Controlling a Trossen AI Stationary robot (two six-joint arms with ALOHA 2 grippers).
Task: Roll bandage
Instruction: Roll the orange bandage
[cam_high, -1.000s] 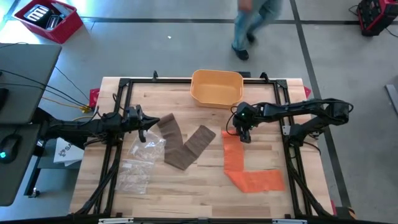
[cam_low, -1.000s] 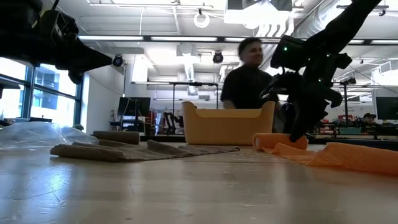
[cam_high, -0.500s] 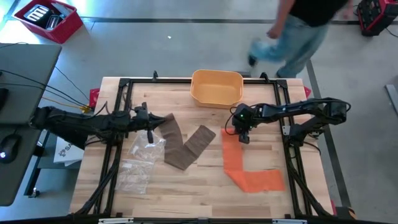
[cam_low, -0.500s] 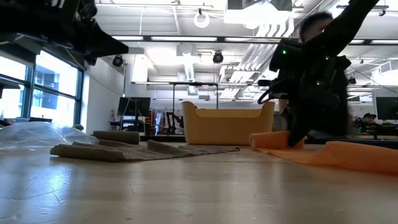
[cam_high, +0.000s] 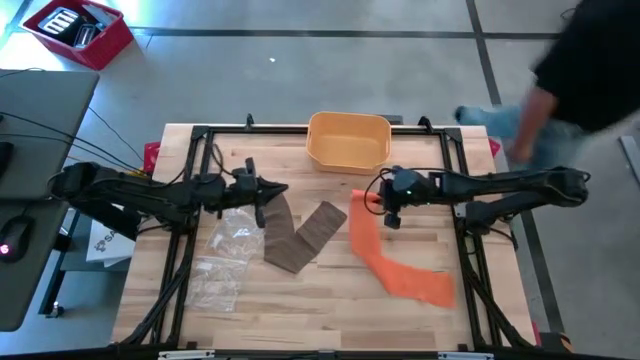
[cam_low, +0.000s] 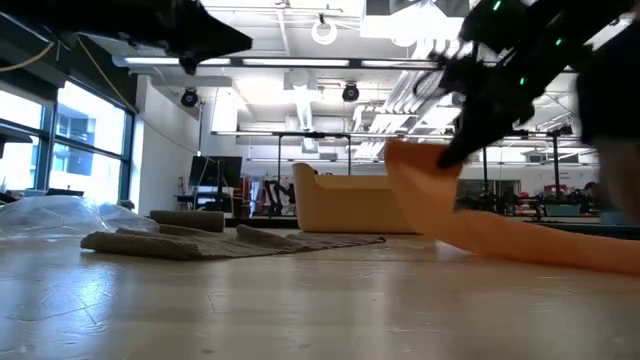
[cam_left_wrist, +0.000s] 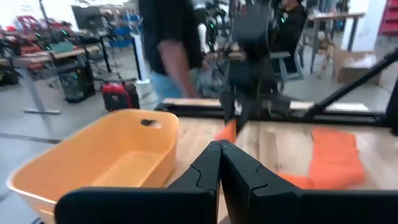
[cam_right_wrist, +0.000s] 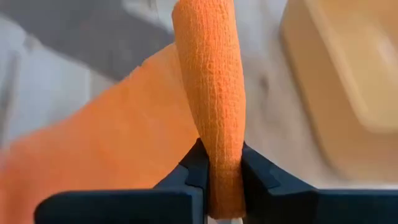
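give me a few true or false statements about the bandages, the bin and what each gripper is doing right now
1. The right gripper is shut on the orange bandage. True.
2. The orange bandage lies flat along its whole length. False: its gripped end is lifted off the table, while the rest trails on the wood.
3. The left gripper holds the brown bandage. False: its fingers are shut on nothing, above the table near that bandage's end.
4. The yellow bin sits at the table's far edge. True.
5. A clear plastic bag lies inside the bin. False: it lies on the table beside the brown bandage.
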